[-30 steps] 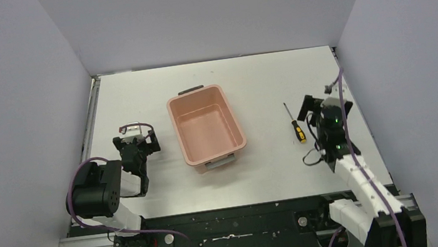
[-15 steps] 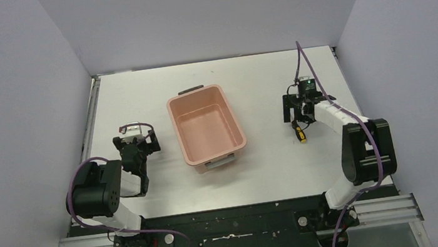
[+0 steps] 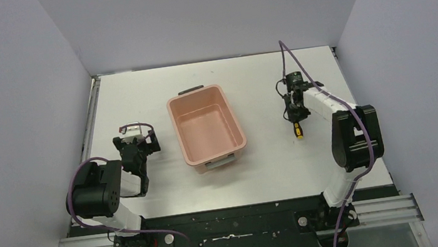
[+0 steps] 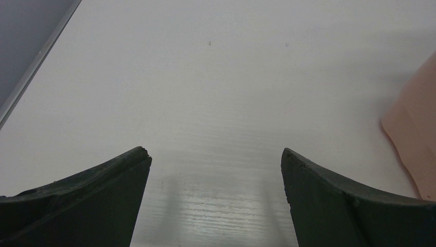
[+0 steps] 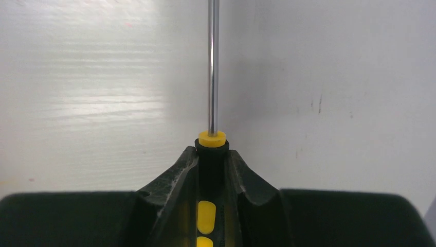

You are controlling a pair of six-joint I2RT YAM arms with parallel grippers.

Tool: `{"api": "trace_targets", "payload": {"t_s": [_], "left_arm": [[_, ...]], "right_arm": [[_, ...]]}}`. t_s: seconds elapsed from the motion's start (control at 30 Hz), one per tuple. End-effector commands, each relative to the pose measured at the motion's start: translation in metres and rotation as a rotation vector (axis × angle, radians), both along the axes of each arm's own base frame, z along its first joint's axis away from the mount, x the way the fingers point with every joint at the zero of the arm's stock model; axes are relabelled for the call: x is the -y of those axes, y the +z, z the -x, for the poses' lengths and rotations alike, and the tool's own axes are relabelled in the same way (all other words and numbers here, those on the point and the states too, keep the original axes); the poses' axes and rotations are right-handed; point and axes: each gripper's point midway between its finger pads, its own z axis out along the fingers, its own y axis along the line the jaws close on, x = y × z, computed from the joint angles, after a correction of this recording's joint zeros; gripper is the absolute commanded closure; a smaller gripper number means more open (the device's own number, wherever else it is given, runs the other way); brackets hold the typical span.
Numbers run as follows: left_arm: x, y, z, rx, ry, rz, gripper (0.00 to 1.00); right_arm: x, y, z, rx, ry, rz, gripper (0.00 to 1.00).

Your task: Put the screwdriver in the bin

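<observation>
The screwdriver (image 3: 296, 128) is held just off the white table right of the bin, its thin metal shaft (image 5: 213, 67) pointing to the back. My right gripper (image 5: 212, 154) is shut on its black-and-yellow handle (image 5: 207, 216), both fingers pressed against the handle's sides; from above the right gripper (image 3: 294, 114) sits low over it. The salmon-pink bin (image 3: 206, 128) stands empty at the table's middle. My left gripper (image 4: 215, 157) is open over bare table left of the bin, nothing between its fingers; the left gripper (image 3: 137, 147) rests folded back near its base.
The bin's pink edge (image 4: 414, 134) shows at the right of the left wrist view. Grey walls enclose the table on three sides. A metal rail (image 3: 93, 120) runs along the left table edge.
The right arm swung out from its folded pose to the screwdriver, came down over the handle, and its jaws closed from wide open onto it. The left arm stayed still.
</observation>
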Motion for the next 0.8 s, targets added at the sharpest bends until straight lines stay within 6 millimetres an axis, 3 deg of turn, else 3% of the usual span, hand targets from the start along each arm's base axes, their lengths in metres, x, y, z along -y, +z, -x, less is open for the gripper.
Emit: {"api": "trace_targets", "payload": {"t_s": [0.0,0.1,0.17,0.27,0.4,0.47,0.53,0.77], "left_arm": [[0.001,0.012,-0.007,0.044,-0.011,-0.003,0.03],[0.001,0.013,-0.007,0.044,-0.012,-0.003,0.03],[0.001,0.013,-0.007,0.045,-0.012,-0.003,0.03],[0.000,0.013,-0.007,0.045,-0.011,-0.002,0.03],[0.001,0.013,-0.007,0.045,-0.012,-0.002,0.03],[0.001,0.013,-0.007,0.044,-0.013,-0.003,0.03],[0.000,0.013,-0.007,0.044,-0.012,-0.003,0.03],[0.001,0.013,-0.007,0.045,-0.012,-0.002,0.03]], "right_arm": [[-0.019,0.099,-0.023,0.133,0.008,0.068,1.00],[-0.049,0.152,-0.030,0.201,-0.025,-0.012,1.00],[-0.084,0.178,-0.029,0.236,0.002,-0.062,1.00],[-0.161,0.207,-0.022,0.304,0.094,-0.139,1.00],[-0.282,0.218,0.003,0.329,0.314,-0.293,1.00],[-0.319,0.214,0.010,0.331,0.380,-0.310,1.00],[-0.335,0.196,0.009,0.319,0.403,-0.286,1.00],[-0.350,0.096,0.017,0.180,0.419,-0.254,1.00]]}}
